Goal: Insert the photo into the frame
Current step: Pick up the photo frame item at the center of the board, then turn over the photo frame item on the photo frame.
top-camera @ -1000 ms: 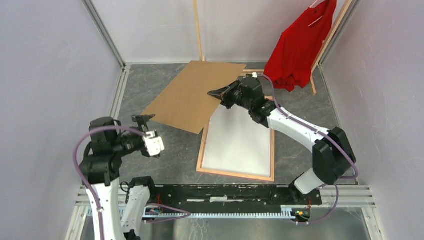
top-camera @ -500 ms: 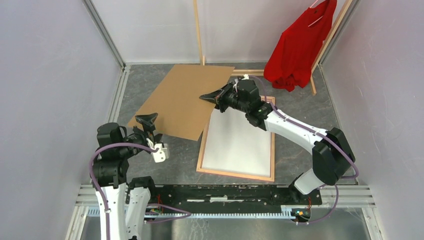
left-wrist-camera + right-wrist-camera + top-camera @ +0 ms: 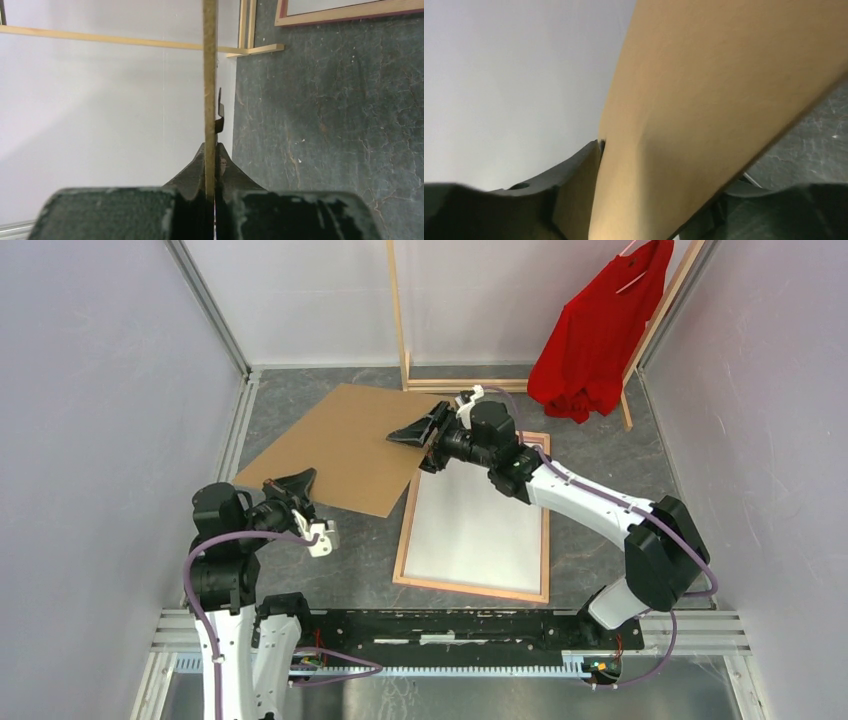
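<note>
Inspector: Left tool [image 3: 290,483], condition?

Assessor: Clamped on the backing board [image 3: 350,440] at its near-left corner. In the left wrist view the board runs edge-on between the two fingers [image 3: 192,175], pinched tight.

Inspector: Right tool [image 3: 412,433]?

Assessor: Opening around the same board, at the edge facing the right side of the counter [image 3: 600,480]. The right wrist view shows brown board filling the gap, with one finger [image 3: 574,175] against its left face.

Inspector: Position of the board?

Assessor: Over the far-left part of the counter, slanted, spanning from one tool to the other. Whether any part touches the counter cannot be told.

Inspector: And the frame [image 3: 470,589]?

Assessor: Flat on the counter, right of centre and toward the near edge, light wood rails showing. Its far-left corner is near the right tool. The left tool is well apart from it, toward the left edge. A pale sheet [image 3: 475,525] fills the opening; whether that is the photo's back cannot be told.

Inspector: Other items?

Assessor: Wooden rack [image 3: 397,310] at the far edge, red garment [image 3: 600,330] hanging by the far-right corner.
</note>
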{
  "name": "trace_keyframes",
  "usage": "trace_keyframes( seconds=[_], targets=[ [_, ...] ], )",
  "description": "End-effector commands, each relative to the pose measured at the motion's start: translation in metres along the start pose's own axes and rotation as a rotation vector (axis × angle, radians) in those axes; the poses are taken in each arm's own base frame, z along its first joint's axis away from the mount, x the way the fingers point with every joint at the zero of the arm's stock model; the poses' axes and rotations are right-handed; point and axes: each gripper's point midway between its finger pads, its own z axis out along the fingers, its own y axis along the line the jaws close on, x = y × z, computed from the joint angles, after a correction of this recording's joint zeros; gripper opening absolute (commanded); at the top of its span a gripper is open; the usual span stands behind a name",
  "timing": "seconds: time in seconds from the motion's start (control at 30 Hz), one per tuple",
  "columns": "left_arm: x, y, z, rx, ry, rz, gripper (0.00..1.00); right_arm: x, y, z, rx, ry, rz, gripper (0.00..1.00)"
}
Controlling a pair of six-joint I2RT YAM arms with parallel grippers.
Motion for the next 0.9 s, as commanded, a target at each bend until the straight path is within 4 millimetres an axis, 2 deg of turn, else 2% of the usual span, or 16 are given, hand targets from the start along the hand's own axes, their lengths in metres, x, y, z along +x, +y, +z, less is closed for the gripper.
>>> trace_keyframes(
  seconds=[0.0, 0.03, 0.13, 0.23, 0.4, 0.5, 0.57, 0.67, 0.77, 0.87],
  targets=[
    [-0.001, 0.03, -0.001, -0.114, -0.001, 0.099, 0.02, 0.006, 0.022, -0.021, -0.1, 0.116, -0.31, 0.69],
    [0.0, 0.031, -0.001, -0.118, 0.002, 0.097, 0.02, 0.002, 0.014, -0.024, -0.077, 0.134, -0.389, 0.77],
    [0.001, 0.037, -0.001, -0.122, 0.005, 0.085, 0.02, -0.01, -0.008, -0.036, -0.012, 0.193, -0.637, 0.89],
    [0.001, 0.042, -0.001, -0.113, 0.002, 0.045, 0.02, -0.02, -0.028, -0.06, 0.036, 0.277, -0.903, 0.93],
    [-0.006, 0.041, -0.001, -0.031, -0.027, -0.034, 0.02, -0.039, -0.021, -0.104, 0.067, 0.176, -1.336, 0.98],
    [-0.014, 0.04, -0.001, 0.018, -0.066, -0.096, 0.02, -0.051, -0.009, -0.128, 0.062, 0.026, -1.561, 0.98],
    [-0.019, 0.039, -0.001, 0.052, -0.088, -0.13, 0.02, -0.048, -0.002, -0.14, 0.004, -0.042, -1.686, 0.98],
    [-0.025, 0.033, -0.002, 0.112, -0.117, -0.124, 0.02, -0.027, 0.004, -0.153, -0.152, -0.057, -1.886, 0.96],
    [-0.031, 0.026, -0.004, 0.163, -0.138, -0.143, 0.02, -0.015, 0.007, -0.153, -0.224, -0.013, -2.008, 0.89],
    [-0.036, 0.027, -0.006, 0.183, -0.151, -0.155, 0.02, 0.001, 0.005, -0.143, -0.287, 0.092, -2.042, 0.86]
  ],
)
